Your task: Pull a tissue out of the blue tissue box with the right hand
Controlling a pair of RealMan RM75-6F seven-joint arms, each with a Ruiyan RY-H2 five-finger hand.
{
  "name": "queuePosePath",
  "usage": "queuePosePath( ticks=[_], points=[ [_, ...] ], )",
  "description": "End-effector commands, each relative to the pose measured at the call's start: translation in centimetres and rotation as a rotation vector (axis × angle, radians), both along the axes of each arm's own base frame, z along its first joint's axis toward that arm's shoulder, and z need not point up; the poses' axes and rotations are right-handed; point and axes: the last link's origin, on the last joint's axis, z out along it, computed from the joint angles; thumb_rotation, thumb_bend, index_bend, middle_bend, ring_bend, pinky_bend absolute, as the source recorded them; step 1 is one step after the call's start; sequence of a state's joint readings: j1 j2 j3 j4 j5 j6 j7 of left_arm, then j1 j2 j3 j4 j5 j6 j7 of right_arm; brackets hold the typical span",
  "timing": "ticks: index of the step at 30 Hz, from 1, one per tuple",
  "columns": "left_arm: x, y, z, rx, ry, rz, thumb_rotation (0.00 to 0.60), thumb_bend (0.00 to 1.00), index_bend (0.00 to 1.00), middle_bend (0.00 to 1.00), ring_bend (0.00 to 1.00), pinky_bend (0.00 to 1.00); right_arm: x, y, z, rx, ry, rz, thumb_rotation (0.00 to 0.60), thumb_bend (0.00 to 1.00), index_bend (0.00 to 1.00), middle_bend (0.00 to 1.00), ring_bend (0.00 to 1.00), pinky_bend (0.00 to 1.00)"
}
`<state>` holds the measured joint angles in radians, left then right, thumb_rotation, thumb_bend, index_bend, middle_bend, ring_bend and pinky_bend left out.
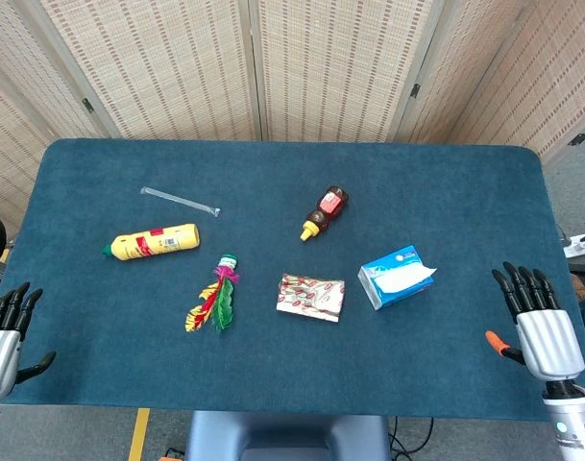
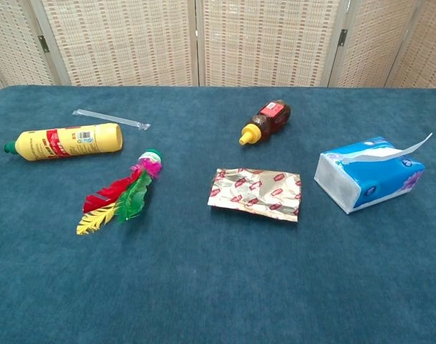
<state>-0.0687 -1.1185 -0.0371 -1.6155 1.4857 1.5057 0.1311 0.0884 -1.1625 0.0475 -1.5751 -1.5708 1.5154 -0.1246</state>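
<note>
Right hand (image 1: 547,336) sat at the table's right edge, fingers spread wide, holding nothing, well apart from the blue tissue box (image 1: 396,277). Box lay left of it, 1 tissue (image 2: 400,148) sticking out toward that side, so easy to pinch. Left hand (image 1: 4,331) idle, empty.

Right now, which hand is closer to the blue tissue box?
Right. The right hand sits nearer the blue tissue box; the left hand is across the table.
</note>
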Motion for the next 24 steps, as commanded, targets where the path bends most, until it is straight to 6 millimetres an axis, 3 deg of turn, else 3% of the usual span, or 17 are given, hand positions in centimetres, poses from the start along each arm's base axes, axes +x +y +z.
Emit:
queuePosePath(
  ticks=[1,10,15,24],
  points=[
    [0.0,0.0,0.0,0.000,0.001,0.002,0.600,0.25,0.00,0.00,0.00,0.13,0.0,0.0,0.0,0.002,0.005,-0.005,0.600,0.10,0.00,0.00,0.00,0.00],
    [0.2,-0.1,0.1,0.008,-0.004,-0.011,0.600,0.25,0.00,0.00,0.00,0.13,-0.1,-0.1,-0.2,0.017,0.011,-0.016,0.600,0.10,0.00,0.00,0.00,0.00],
    [-0.1,0.1,-0.1,-0.006,0.000,0.011,0.600,0.25,0.00,0.00,0.00,0.13,0.3,-1.0,-0.5,0.001,-0.007,0.066,0.600,0.13,0.16,0.13,0.00,0.00],
    [-0.3,0.2,0.3,0.007,-0.025,0.020,0.600,0.24,0.00,0.00,0.00,0.13,1.7,-5.4,-3.7,0.101,0.048,0.040,0.600,0.14,0.27,0.21,0.00,0.00]
  ],
)
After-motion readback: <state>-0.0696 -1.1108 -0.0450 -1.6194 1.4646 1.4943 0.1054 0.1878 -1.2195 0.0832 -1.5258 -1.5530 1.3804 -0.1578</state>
